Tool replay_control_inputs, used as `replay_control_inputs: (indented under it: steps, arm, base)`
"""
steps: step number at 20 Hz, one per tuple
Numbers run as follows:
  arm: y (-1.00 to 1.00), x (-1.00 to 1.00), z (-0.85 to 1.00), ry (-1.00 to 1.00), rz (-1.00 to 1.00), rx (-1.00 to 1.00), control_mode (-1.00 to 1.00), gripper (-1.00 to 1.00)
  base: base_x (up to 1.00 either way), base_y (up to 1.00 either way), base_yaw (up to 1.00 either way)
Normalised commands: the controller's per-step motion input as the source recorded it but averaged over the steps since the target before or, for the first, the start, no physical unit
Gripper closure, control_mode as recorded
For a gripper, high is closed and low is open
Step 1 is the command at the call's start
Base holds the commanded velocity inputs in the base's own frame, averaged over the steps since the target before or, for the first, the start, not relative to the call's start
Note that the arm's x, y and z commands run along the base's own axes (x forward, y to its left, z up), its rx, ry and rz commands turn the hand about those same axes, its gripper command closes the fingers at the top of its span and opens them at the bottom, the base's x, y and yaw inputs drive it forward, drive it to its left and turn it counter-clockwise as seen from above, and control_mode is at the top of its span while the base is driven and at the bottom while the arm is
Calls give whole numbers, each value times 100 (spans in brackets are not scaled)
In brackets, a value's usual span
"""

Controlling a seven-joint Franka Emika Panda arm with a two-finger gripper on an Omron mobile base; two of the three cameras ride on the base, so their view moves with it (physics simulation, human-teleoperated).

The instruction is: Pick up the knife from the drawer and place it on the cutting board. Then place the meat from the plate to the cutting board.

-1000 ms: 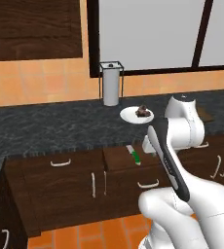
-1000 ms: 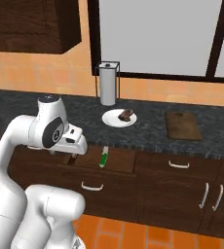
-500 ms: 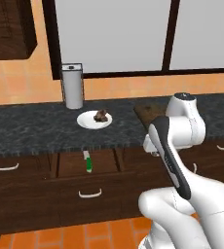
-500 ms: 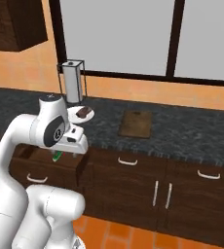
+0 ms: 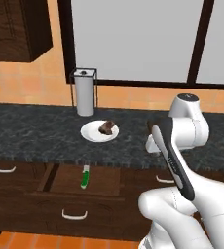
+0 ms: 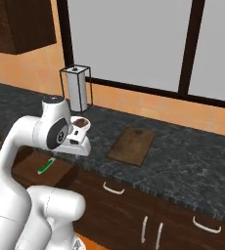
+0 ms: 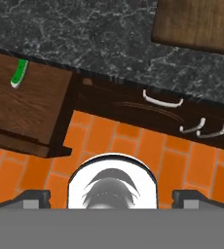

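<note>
The knife (image 5: 85, 177) has a green handle and lies in the open drawer (image 5: 65, 181) below the counter. It also lies in that drawer (image 6: 29, 165) as a green knife (image 6: 46, 166) in the right base view. On the white plate (image 5: 91, 133) sits the dark meat (image 5: 107, 127). The cutting board (image 6: 132, 145) lies bare on the counter to the right of the plate (image 6: 83, 121). My gripper (image 7: 112, 197) hangs open and empty above the floor in front of the cabinets. From there the knife (image 7: 19, 74) and drawer (image 7: 26, 104) are at upper left and the cutting board (image 7: 201, 22) at upper right.
A paper towel holder (image 5: 84, 92) stands behind the plate against the window sill. Closed cabinet fronts with curved silver handles (image 7: 162, 100) run under the dark stone counter (image 6: 183, 161). Orange tiled floor (image 7: 148, 141) lies below my hand.
The whole scene has shifted in both base views, so the base has driven along the counter and closer. The gripper stayed open and the arm kept its pose.
</note>
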Motion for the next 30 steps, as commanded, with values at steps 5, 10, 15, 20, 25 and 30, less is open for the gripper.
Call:
replay_control_inputs:
  steps: [5,10,15,20,25,30]
  arm:
    - [0,0,0,0,0,0,100,-100]
    - [0,0,0,0,0,0,100,-100]
    - [0,0,0,0,0,0,100,-100]
    - [11,1,-12,-1,0,0,-100,-100]
    - [87,0,-45,-2,-11,0,-100,-100]
    - [100,2,-49,-1,-25,1,-100,-100]
  base:
    - [39,-66,44]
    - [30,-43,34]
    - [33,7,0]
    - [0,0,0]
    - [0,0,0]
    - [0,0,0]
